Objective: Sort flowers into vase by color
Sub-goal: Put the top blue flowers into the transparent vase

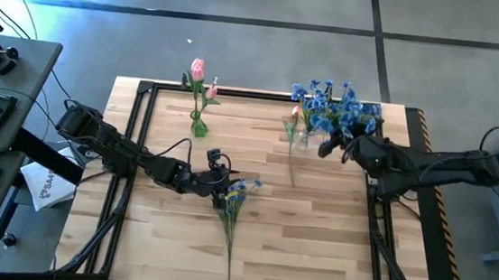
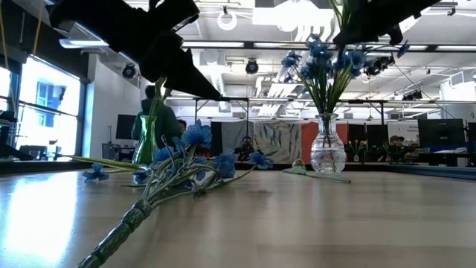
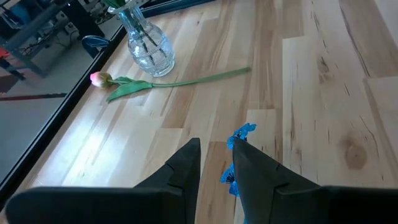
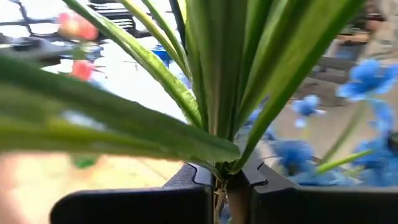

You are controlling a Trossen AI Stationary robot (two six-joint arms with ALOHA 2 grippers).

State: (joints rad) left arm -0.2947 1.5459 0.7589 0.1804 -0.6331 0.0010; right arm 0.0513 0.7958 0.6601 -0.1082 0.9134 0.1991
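Left wrist view: blue flower [image 3: 239,134] lies between left pincer [image 3: 217,163] fingers.

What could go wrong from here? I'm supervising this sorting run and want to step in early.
1. The right gripper is shut on a blue-blossom stem bunch close to the clear glass vase; a sideways pull might tip it.
2. The left gripper, open above the loose blue flower stem, may close off-centre and miss.
3. The pink tulip lies beside that vase and could get swept.

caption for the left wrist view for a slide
Left gripper open above a blue flower; pink tulip lies beside clear vase.
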